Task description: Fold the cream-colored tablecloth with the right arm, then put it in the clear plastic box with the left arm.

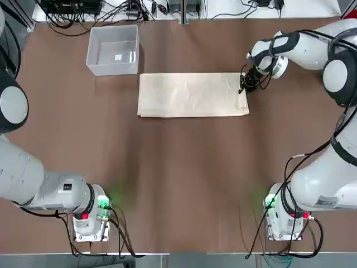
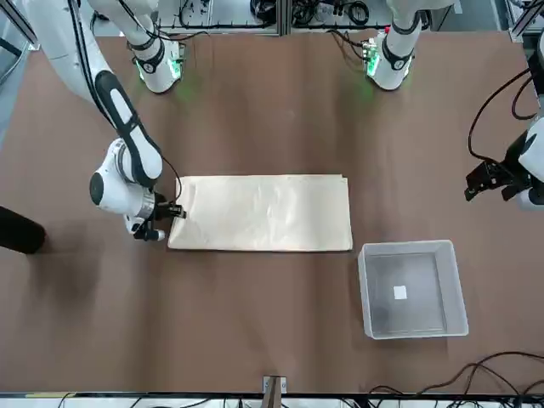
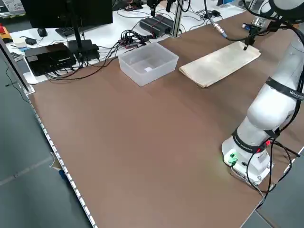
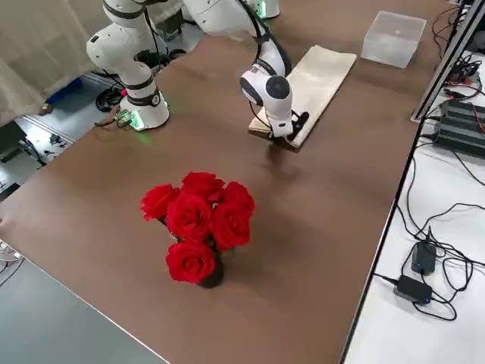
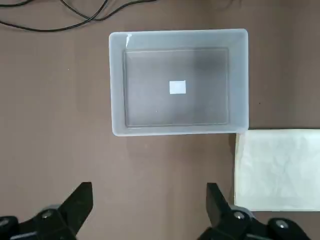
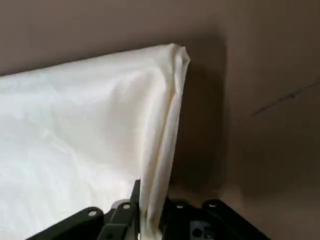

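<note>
Top view: right gripper clamped on tablecloth edge (middle of the short edge).

Cream tablecloth, translucent whitish box, red roses, brown table.

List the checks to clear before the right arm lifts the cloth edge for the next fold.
1. Right gripper shut on the cream-colored tablecloth, a flat layered rectangle, at its short edge: ok.
2. Cloth edge pinched between the fingers: ok.
3. Number of layers gripped: cannot tell.
4. Clear plastic box, small translucent tub, empty and apart from the cloth: ok.
5. Left gripper open, hanging above the table near the box: ok.
</note>
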